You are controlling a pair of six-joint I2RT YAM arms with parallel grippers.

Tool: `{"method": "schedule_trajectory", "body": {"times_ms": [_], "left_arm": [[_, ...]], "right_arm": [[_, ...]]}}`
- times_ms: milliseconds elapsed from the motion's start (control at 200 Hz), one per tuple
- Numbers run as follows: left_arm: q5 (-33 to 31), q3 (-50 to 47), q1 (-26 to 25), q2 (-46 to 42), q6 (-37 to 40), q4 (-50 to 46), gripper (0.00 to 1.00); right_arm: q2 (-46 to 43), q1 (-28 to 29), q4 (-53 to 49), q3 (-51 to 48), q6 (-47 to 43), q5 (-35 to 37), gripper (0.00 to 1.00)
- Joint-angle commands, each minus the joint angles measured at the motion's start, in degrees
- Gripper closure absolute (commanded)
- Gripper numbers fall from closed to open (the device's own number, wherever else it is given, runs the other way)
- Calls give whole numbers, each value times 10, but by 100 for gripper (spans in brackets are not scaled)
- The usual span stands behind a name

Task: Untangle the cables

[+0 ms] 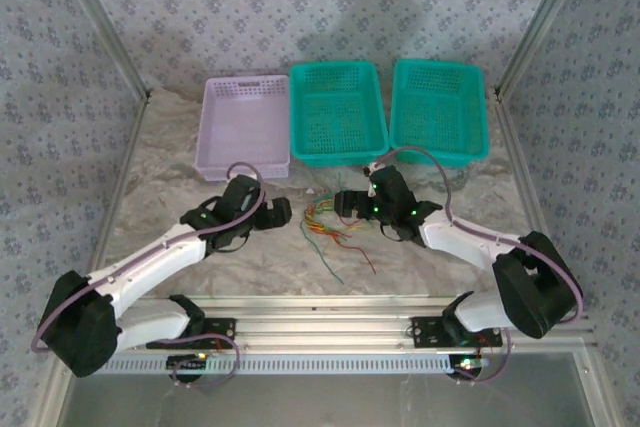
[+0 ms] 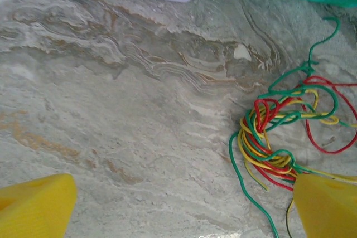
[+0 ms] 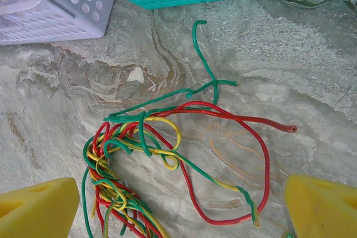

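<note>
The cables (image 1: 325,222) lie in a tangled bunch of thin red, yellow and green wires on the marble tabletop, between my two grippers. My left gripper (image 1: 281,211) is just left of the bunch and stands open. In the left wrist view the cables (image 2: 268,132) lie against its right yellow finger (image 2: 326,199), and bare table lies between the jaws. My right gripper (image 1: 347,203) hangs open over the bunch's right side. In the right wrist view the cables (image 3: 145,137) spread between its yellow fingers (image 3: 39,207), a red loop reaching toward the right one.
Three empty baskets stand in a row at the back: a lilac one (image 1: 245,80) on the left and two teal ones (image 1: 335,69) (image 1: 438,65). Metal frame posts rise at both sides. A few loose wire ends trail toward the near rail (image 1: 320,299).
</note>
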Motion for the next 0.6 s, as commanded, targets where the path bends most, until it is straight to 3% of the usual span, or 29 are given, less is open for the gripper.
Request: {"method": "schedule_trajectory", "body": {"times_ms": [0,595], "left_arm": [[7,20,-19,17,-4,32,0],[10,48,-96,130,-8,70,0]], "right_arm": [[15,-5,15,-2,14,-15,5],[74,-53,46,-5,39,-4,24]]}}
